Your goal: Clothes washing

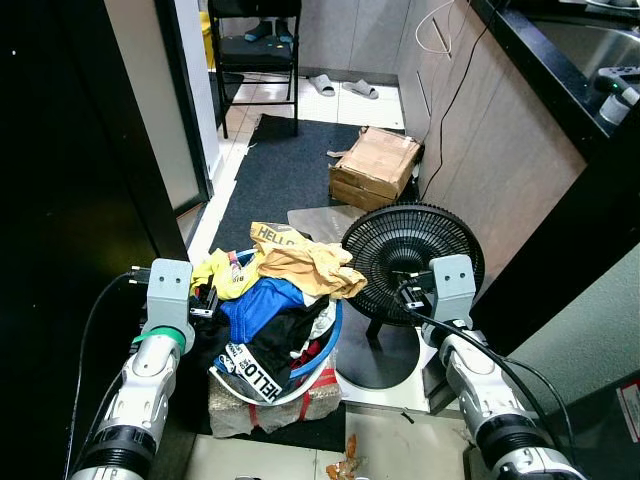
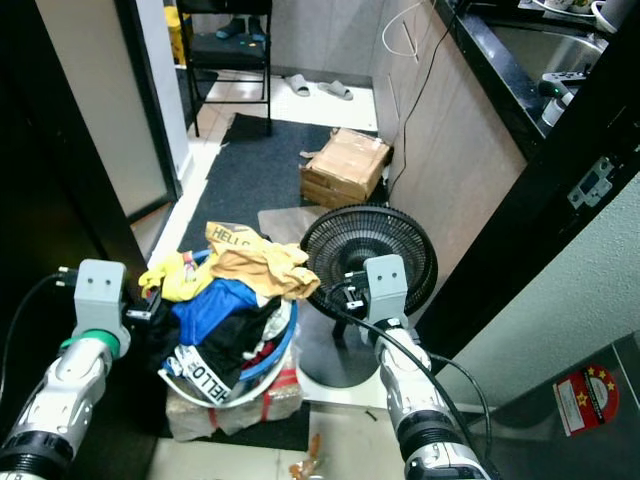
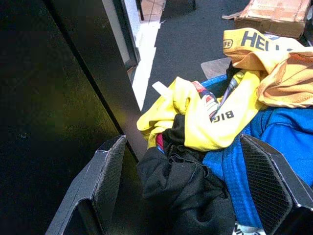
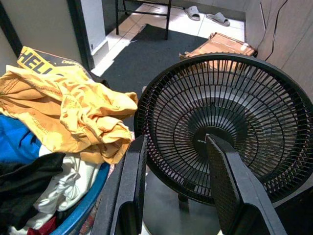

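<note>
1. Left eye view: a blue laundry basket [image 1: 330, 345] heaped with clothes [image 1: 275, 290] sits at centre on a wrapped package. A black floor fan [image 1: 412, 250] stands just beside it at 3 o'clock. A cardboard box [image 1: 375, 165] lies at 12 o'clock on a dark mat [image 1: 285, 165].
2. Left wrist view: the left end effector [image 3: 193, 191] is spread wide, holding nothing, over black and yellow garments.
3. Right wrist view: the right end effector [image 4: 178, 196] is open and empty, before the fan's grille.
</note>
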Controlling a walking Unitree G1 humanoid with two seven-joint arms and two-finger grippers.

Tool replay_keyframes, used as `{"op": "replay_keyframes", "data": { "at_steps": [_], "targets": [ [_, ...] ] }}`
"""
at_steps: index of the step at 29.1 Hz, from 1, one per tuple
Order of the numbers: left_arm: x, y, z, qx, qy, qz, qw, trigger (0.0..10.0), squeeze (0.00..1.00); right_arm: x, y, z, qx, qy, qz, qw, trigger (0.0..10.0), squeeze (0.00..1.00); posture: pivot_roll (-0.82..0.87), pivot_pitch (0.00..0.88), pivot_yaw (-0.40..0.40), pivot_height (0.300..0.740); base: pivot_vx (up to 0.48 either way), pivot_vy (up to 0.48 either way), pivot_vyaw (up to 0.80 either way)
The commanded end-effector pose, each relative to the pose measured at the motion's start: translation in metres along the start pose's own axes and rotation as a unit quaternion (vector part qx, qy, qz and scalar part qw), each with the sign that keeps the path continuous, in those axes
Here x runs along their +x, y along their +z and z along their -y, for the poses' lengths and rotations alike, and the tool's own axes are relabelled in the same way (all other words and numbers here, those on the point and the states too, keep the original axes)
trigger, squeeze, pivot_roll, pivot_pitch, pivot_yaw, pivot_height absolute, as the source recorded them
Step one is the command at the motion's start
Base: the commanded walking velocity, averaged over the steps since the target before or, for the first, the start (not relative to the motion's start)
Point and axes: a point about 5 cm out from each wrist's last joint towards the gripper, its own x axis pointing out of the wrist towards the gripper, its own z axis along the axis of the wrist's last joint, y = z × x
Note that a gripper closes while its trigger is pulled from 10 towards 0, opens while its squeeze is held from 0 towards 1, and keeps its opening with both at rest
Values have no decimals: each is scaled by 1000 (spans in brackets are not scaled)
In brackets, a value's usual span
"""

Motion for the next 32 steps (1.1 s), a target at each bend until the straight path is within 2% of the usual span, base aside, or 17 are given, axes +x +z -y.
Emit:
{"op": "replay_keyframes", "data": {
  "at_steps": [1,2,4,6,7,8,9,10,13,16,24,25,27,29,32],
  "targets": [
    [-3,-7,2,-1,0,-14,1000,10000,0,0,1,1,-1,-3,3,1000,10000,0,20,51,-16,740,0,0,0],
    [-3,-7,2,-1,0,-14,1000,10000,0,0,1,1,-1,-3,3,1000,10000,0,20,51,-16,740,0,0,0],
    [-3,-5,1,-2,4,-10,1000,10000,0,10,16,5,-2,-13,20,1000,10000,0,24,61,-19,740,0,0,0],
    [-3,-5,1,-2,4,-10,1000,10000,0,10,16,5,-2,-13,20,1000,10000,0,24,61,-19,740,0,0,0],
    [-2,-2,-1,-2,11,-5,1000,10000,0,25,36,2,-10,-16,32,999,10000,0,25,62,-20,740,0,0,0],
    [-1,-1,-2,-2,13,-4,1000,10000,0,28,40,1,-13,-16,34,999,10000,0,25,62,-20,740,0,0,0],
    [-1,0,-2,-1,15,-1,1000,10000,0,35,48,-5,-20,-3,33,999,10000,0,49,75,-32,740,0,0,0],
    [-1,0,-2,-1,15,-1,1000,10000,0,35,48,-5,-20,-3,33,999,10000,0,49,75,-32,740,0,0,0],
    [-6,2,-12,-4,39,6,999,10000,0,52,68,-30,-42,46,30,998,10000,0,82,95,-56,740,0,0,0],
    [-12,3,-23,-9,59,10,998,10000,0,53,64,-46,-49,83,13,995,10000,0,106,120,-74,740,0,0,0],
    [-26,4,-28,-11,66,16,998,10000,0,47,45,-56,-64,106,-18,992,10000,0,113,174,-80,740,0,0,0],
    [-31,2,-27,-12,65,13,998,10000,0,45,41,-57,-65,109,-23,992,10000,0,96,211,-77,740,0,0,0],
    [-34,1,-26,-14,62,10,998,10000,0,44,37,-57,-66,112,-28,991,10000,0,96,211,-77,740,0,0,0],
    [-44,4,-18,-15,42,10,999,10000,0,40,30,-55,-65,118,-31,990,10000,0,67,255,-60,740,0,0,0],
    [-49,10,-8,-3,13,19,1000,10000,0,36,27,-51,-61,123,-30,990,10000,0,64,260,-56,740,0,0,0]
  ]
}}
